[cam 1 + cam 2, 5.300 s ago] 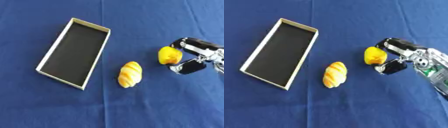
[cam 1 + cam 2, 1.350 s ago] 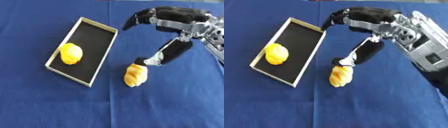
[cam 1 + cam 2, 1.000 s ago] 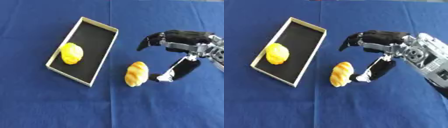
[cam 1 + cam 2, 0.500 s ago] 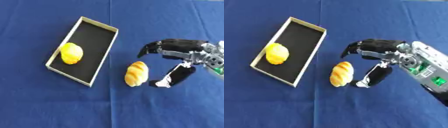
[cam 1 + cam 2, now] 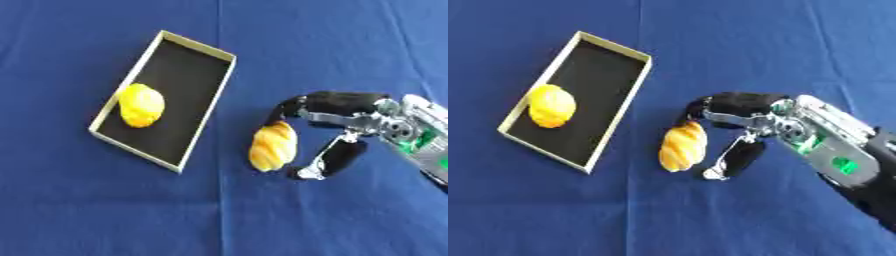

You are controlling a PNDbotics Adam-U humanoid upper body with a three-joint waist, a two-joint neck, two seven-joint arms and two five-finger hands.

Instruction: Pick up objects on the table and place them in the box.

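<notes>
Box [image 5: 203, 117]: lying tilted in the upper left of the frame on the blue bench [image 5: 105, 210], long axis running from upper right down to lower left; open top is facing up so things can be dropped in.
Yellow object [image 5: 140, 105]: sitting inside the box near its lower-left end, so that part of the task looks done.
Croissant [image 5: 272, 147]: lying on the bench at frame centre, just right of the box's lower right rim, outside it; reads as the next thing to go in.
Right robot hand [image 5: 337, 107]: coming in from the right edge, fingers [image 5: 282, 110] arching over the croissant's upper end while the thumb [image 5: 328, 159] is dropping to its lower right side; the pastry is sitting in the gap between them. Wide but closing-shaped, bracketing the croissant, not yet clamping it as far as I can tell; fingertip contact at the top end looks likely but is hard to confirm.
Why this pose: fingers and thumb are standing on opposite sides so a pinch across the pastry should work.
Left robot hand: not showing in either view.
Step, judging: setting up the grasp; lift and carry up-left to the box are remaining.
Risk: soft pastry could be rolling or squashing if the thumb comes in low.
</notes>
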